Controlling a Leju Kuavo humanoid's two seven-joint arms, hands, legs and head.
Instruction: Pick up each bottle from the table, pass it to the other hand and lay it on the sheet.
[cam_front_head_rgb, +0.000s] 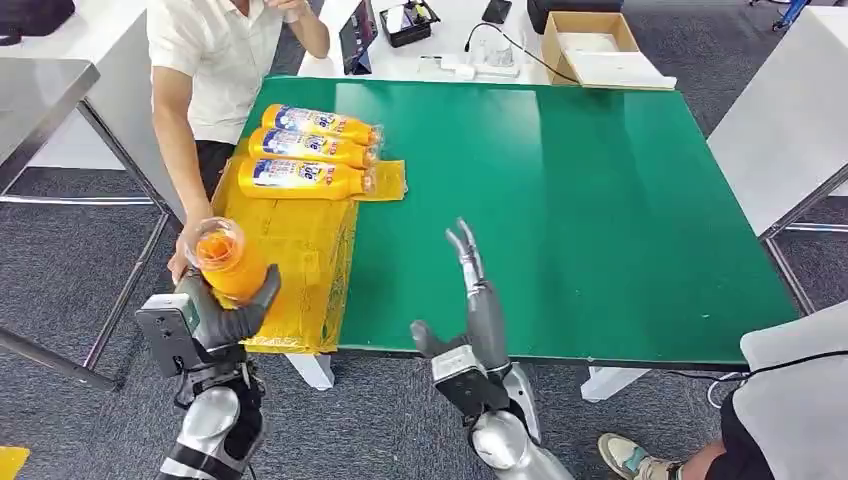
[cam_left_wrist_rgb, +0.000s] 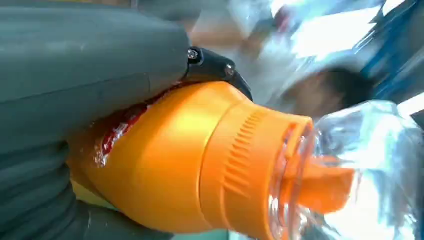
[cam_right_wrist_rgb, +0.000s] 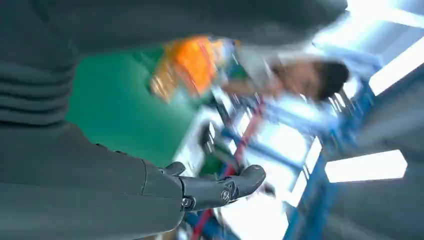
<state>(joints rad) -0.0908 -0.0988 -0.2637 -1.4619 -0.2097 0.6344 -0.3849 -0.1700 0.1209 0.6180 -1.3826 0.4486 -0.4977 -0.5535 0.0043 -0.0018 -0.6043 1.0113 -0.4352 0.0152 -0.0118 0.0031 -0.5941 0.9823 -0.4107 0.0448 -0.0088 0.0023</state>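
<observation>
My left hand (cam_front_head_rgb: 222, 318) grips an orange bottle (cam_front_head_rgb: 226, 262) with a clear cap, held upright over the near left corner of the yellow sheet (cam_front_head_rgb: 300, 250). Close up, the bottle (cam_left_wrist_rgb: 200, 165) sits in the left hand (cam_left_wrist_rgb: 75, 75) with its clear cap pointing away. Three orange bottles (cam_front_head_rgb: 305, 178) lie side by side on the far part of the sheet. My right hand (cam_front_head_rgb: 477, 300) stands open above the table's near edge, fingers stretched and holding nothing. The right wrist view shows the right hand (cam_right_wrist_rgb: 150, 185) sharp, fingers apart.
A green table (cam_front_head_rgb: 600, 200) stretches to the right of the sheet. A person in a white shirt (cam_front_head_rgb: 215, 60) stands at the table's far left corner, one hand close behind my held bottle. A cardboard box (cam_front_head_rgb: 590, 45) and a dark tray sit on the white desk behind.
</observation>
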